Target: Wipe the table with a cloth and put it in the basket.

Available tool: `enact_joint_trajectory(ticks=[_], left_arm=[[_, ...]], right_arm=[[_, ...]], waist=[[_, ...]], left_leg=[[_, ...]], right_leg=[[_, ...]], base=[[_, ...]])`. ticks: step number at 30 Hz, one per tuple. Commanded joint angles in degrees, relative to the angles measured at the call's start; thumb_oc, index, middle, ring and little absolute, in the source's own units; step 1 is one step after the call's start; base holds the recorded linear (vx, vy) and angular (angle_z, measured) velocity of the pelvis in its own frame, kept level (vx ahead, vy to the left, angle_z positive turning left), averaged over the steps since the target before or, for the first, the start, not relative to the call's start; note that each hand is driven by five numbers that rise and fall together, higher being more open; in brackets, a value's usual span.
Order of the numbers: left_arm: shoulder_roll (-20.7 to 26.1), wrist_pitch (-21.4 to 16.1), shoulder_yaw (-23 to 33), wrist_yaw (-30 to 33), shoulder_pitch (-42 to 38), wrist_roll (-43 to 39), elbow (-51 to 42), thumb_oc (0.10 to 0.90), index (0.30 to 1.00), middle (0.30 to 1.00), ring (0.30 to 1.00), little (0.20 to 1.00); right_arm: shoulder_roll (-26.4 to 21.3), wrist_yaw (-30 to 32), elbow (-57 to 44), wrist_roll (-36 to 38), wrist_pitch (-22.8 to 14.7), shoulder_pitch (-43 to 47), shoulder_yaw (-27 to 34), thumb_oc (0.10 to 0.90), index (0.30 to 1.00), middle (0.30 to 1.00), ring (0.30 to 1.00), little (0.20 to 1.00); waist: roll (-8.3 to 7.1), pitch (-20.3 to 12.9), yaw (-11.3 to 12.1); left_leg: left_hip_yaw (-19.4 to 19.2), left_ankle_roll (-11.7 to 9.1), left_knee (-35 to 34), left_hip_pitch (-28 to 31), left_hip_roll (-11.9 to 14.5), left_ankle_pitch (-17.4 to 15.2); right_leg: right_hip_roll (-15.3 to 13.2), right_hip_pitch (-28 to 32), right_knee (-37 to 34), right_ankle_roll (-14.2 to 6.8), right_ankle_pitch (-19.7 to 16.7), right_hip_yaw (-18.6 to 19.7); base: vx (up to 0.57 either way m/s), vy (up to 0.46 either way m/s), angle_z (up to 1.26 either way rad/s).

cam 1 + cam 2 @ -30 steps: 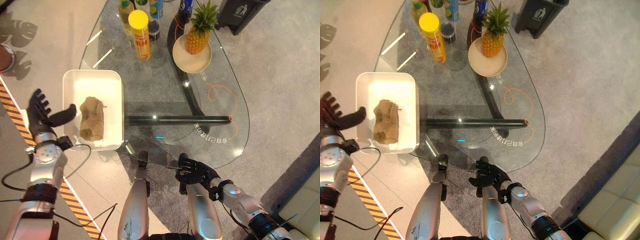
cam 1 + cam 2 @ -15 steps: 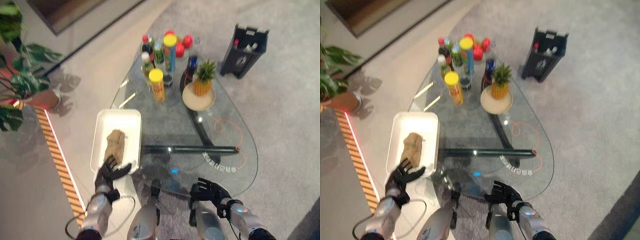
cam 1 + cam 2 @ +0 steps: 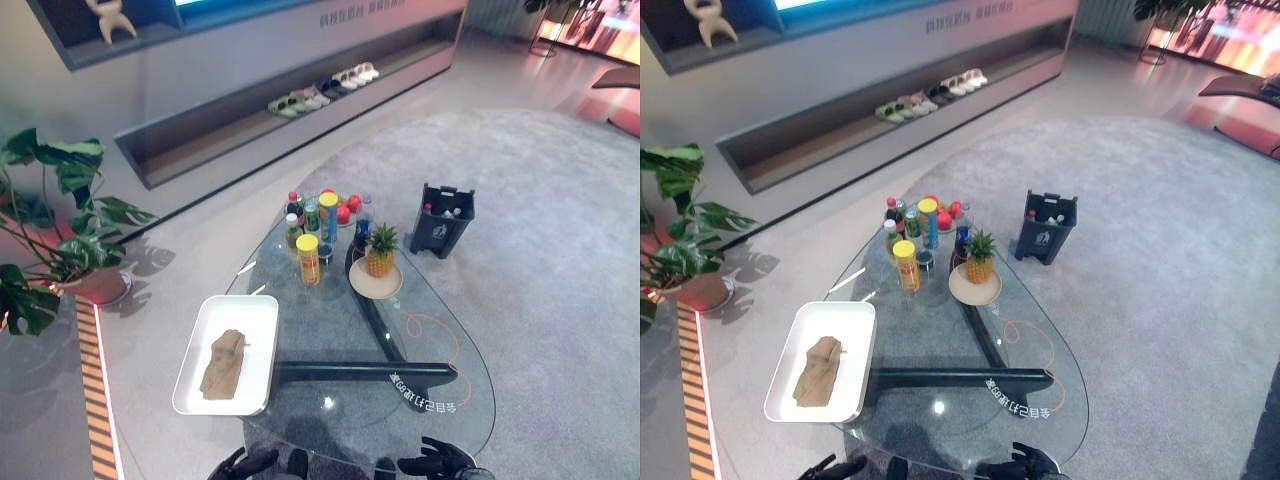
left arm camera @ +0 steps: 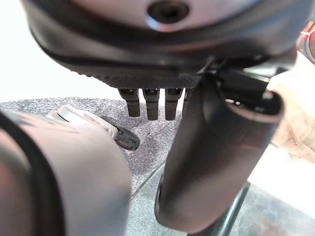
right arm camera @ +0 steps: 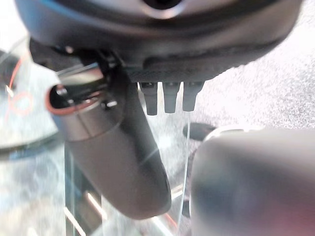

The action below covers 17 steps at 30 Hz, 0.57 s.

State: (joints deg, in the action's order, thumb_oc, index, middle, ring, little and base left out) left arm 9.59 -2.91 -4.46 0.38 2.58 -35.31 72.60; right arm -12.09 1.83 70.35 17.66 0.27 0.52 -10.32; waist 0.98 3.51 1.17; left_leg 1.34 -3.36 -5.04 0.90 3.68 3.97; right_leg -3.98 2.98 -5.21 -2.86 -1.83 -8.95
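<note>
1. Lying in the white basket (image 3: 260,322) — a shallow white tray at the table's left edge — the tan cloth (image 3: 224,364) is being shown crumpled into a long strip, touched by neither hand.
2. The cloth's long axis is being seen running along the tray's longer side, one end pointing toward the near edge of the table and the other toward the bottles at the far end; it is tilted slightly, the far end leaning rightward.
3. The glass table (image 3: 440,345) is being viewed from high above, with a dark bar of its frame crossing under the glass beside the tray.
4. A cluster of bottles (image 3: 318,215) is being shown standing at the table's far end, a yellow-capped can (image 3: 307,259) just in front of it.
5. A pineapple (image 3: 379,251) is being seen upright on a round plate (image 3: 375,285), right of the can.
6. A dark bin (image 3: 441,219) is standing on the carpet beyond the table's right side.
7. The left hand (image 3: 243,466) is being seen at the lower edge, near the table's near rim; its fingers are relaxed and nothing is being held — the wrist view agrees.
8. The right hand (image 3: 434,465) is being seen at the lower edge too, fingers spread loosely and holding nothing.
</note>
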Motion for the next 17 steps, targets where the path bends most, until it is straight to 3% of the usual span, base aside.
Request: enact_joint_trajectory(ticks=[1, 9, 17], left_arm=[[-0.1, -2.3, -1.8, -2.0, -3.0, 1.4, 3.4, 0.8, 0.9, 0.9, 0.9, 0.9], [-0.3, -1.1, -2.0, -2.2, -3.5, 3.4, 4.7, 0.8, 0.9, 0.9, 0.9, 0.9], [-0.5, -1.4, -1.1, -2.5, -3.0, 3.2, 5.7, 0.8, 0.9, 0.9, 0.9, 0.9]], right_arm=[[1.5, 1.5, 3.0, -0.8, -0.4, 1.1, 0.3, 0.8, 0.9, 0.9, 0.9, 0.9], [2.0, -0.6, 6.8, -0.1, 2.3, 1.0, 1.2, 0.8, 0.9, 0.9, 0.9, 0.9], [2.0, -1.5, 9.0, 0.2, 1.5, 0.8, 2.3, 0.8, 0.9, 0.9, 0.9, 0.9]], waist=[[-2.11, 0.7, 0.0], [-2.18, -0.1, -0.2], [-1.89, -0.6, -0.3]], left_leg=[[-3.3, 0.7, 1.2, 1.1, 0.4, -0.8], [-3.4, 0.7, 0.5, 2.3, 0.8, -1.0], [-3.4, 0.6, 0.0, 2.8, 1.1, -1.0]], right_leg=[[-3.1, 0.2, 2.4, -1.4, -1.5, -0.3], [-3.0, 1.1, 1.9, -1.5, -1.6, 0.1], [-3.0, 1.4, 1.0, -1.6, -2.1, 0.4]], base=[[0.03, -0.01, -0.06], [0.02, -0.008, -0.04], [0.0, -0.002, -0.03]])
